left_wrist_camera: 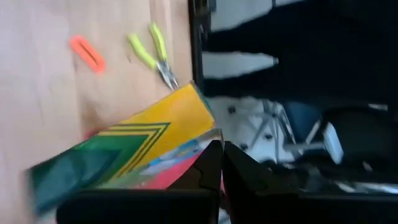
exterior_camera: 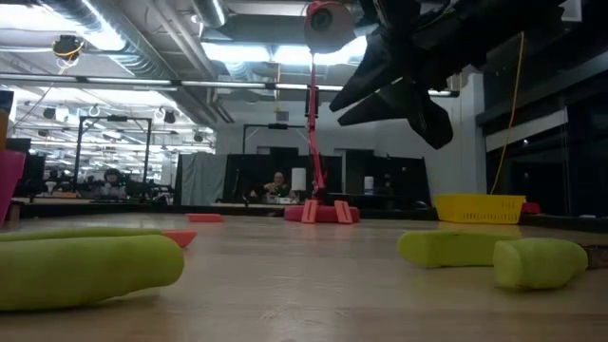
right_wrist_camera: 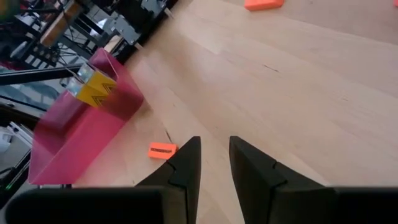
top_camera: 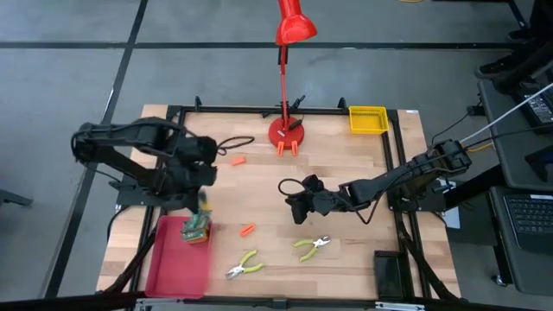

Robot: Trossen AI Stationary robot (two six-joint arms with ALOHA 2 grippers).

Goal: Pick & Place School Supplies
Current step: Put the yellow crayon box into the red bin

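Note:
My left gripper (top_camera: 202, 207) is shut on a yellow-and-green crayon box (top_camera: 196, 229) over the far end of the flat red tray (top_camera: 177, 259); the box also shows in the left wrist view (left_wrist_camera: 130, 146) and the right wrist view (right_wrist_camera: 94, 87). Other crayon boxes stand in the far end of the tray. My right gripper (top_camera: 298, 209) hovers open above mid-table and touches nothing (right_wrist_camera: 214, 163). Two yellow-green-handled pliers (top_camera: 244, 266) (top_camera: 312, 246) lie flat near the near edge. Orange pieces (top_camera: 248, 229) (top_camera: 238, 160) lie on the wood. My left gripper pinches the crayon box between its two fingers (left_wrist_camera: 208, 168) at one end edge (left_wrist_camera: 196, 144), coming from above. The box hangs tilted below the fingers over the tray's far end. Whether its lower end rests on the tray, I cannot tell.
A tall red desk lamp stands on its base (top_camera: 285, 134) at the far middle. A yellow bin (top_camera: 367, 119) sits at the far right corner. A black metal frame (top_camera: 259, 110) runs round the table. Bare wood (top_camera: 259, 190) lies between the arms.

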